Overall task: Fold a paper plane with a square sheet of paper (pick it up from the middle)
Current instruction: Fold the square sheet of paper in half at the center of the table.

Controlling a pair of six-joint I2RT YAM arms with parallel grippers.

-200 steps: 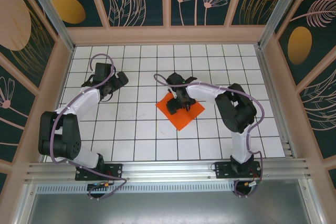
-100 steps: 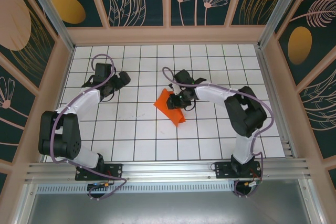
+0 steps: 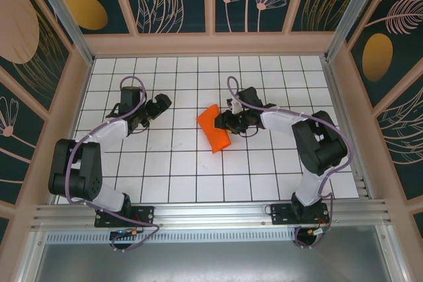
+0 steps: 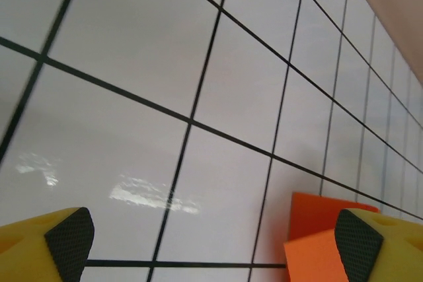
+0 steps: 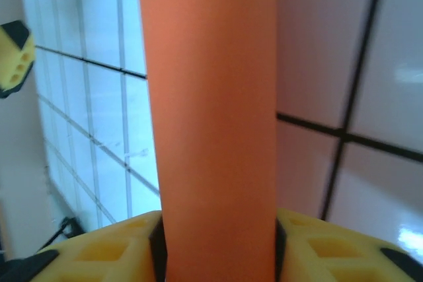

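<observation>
White glossy tiles cover the table (image 3: 165, 163), and they give a dropped sheet little to catch on. The square sheet of paper (image 3: 215, 127) sits near the table's middle, curled over on itself, and I cannot tell whether its lower end touches the tiles. Your right gripper (image 3: 230, 121) has its jaws on either side of the paper partway along. They are still apart, so the thin sheet could slip out, or bend off-line and take a crooked crease that spoils the plane's centre ridge. Your left gripper (image 3: 160, 105) hovers well to the left, jaws wide apart and holding nothing. If you bring it in carelessly, a finger may snag or crumple the loose edge.
</observation>
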